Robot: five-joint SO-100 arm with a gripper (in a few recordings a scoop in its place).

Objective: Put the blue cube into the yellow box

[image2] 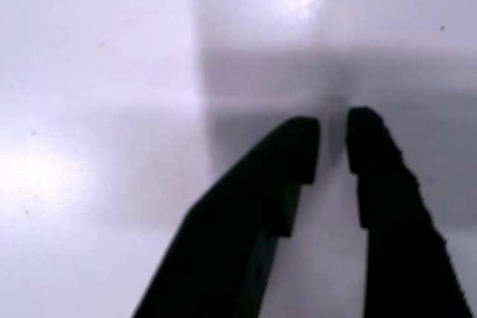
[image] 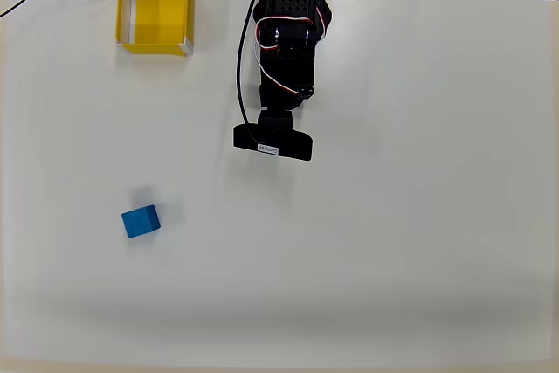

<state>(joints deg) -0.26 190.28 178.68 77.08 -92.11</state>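
Blue cube: rests on the white table, lower left in the overhead view, untouched and free of any grip.
Yellow box: sits at the table's upper left edge, open-topped, nothing inside; well apart from the cube.
Arm: black arm reaches in from the top centre, its wrist over bare table, apart from both cube and box.
Gripper: in the wrist view the jaws stand nearly together, a narrow gap between the tips, holding nothing.
Progress: judged at the start; no step done.
Remaining: approach, open, grasp cube, carry to box, release.
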